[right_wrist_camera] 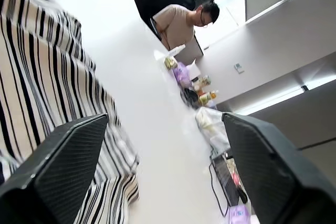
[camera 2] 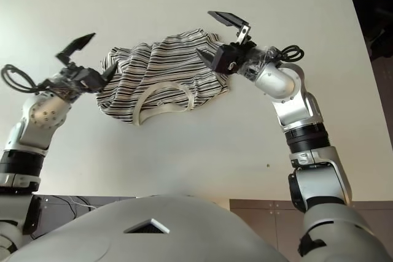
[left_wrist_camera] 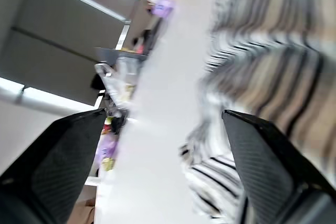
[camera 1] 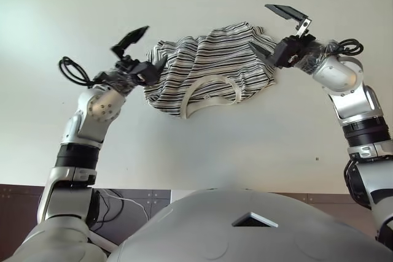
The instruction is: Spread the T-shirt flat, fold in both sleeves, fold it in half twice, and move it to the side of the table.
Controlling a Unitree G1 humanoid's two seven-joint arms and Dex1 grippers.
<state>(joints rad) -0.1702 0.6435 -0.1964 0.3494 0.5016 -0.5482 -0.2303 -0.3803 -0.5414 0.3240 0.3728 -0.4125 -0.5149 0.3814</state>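
A black-and-white striped T-shirt (camera 1: 209, 65) with a white collar lies bunched and wrinkled on the white table (camera 1: 196, 145), collar toward me. My left gripper (camera 1: 147, 50) is open at the shirt's left edge, one finger raised and the other low by the fabric. My right gripper (camera 1: 273, 32) is open at the shirt's right edge, its upper finger lifted well above the cloth. Striped fabric (left_wrist_camera: 262, 77) lies beside the open fingers in the left wrist view. In the right wrist view, the shirt (right_wrist_camera: 37, 93) lies under one finger (right_wrist_camera: 58, 171).
Bare table surface surrounds the shirt on all sides. The table's near edge (camera 1: 123, 189) runs just in front of me, with cables below it. Cluttered items (right_wrist_camera: 194, 87) sit on a far surface in the right wrist view.
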